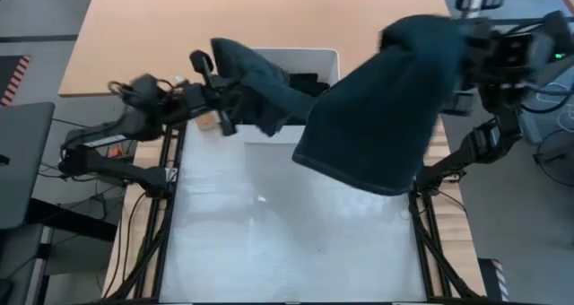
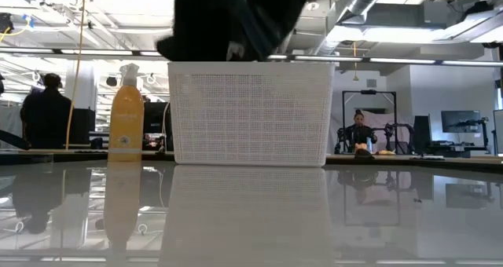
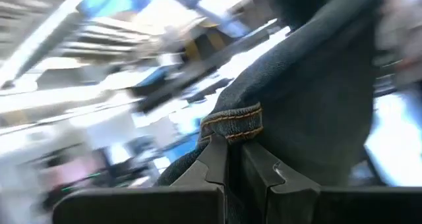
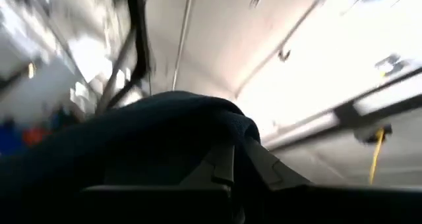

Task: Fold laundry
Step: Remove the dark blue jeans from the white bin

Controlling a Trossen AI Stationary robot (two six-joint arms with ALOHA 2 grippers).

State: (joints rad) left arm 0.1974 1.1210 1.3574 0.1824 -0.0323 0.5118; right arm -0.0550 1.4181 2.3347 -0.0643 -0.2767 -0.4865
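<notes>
A dark green garment (image 1: 377,117) with stitched seams is held up between both grippers, over the white bin (image 1: 316,57) and the table's far half. My left gripper (image 1: 222,82) is shut on the garment's left end, and my right gripper (image 1: 453,47) is shut on its right end. The wide right part hangs down as a broad flap. More black laundry (image 1: 305,79) lies in the bin. In the low view dark cloth (image 2: 228,20) shows above the bin (image 2: 250,114). My left gripper (image 3: 234,155) pinches a stitched hem edge (image 3: 232,124) of the green garment between its two fingers. The cloth rises past the fingertips and runs off toward the other arm, clear of the table. My right gripper (image 4: 241,151) pinches a bunched fold (image 4: 217,122) of the same garment between its fingers. Cloth drapes over and around the fingers, and the rest hangs below, clear of the table.
The white lattice bin stands at the table's far middle. A yellow spray bottle (image 2: 126,114) stands left of it. The near half of the table (image 1: 287,242) is glossy white. People (image 2: 45,110) are in the room beyond the table.
</notes>
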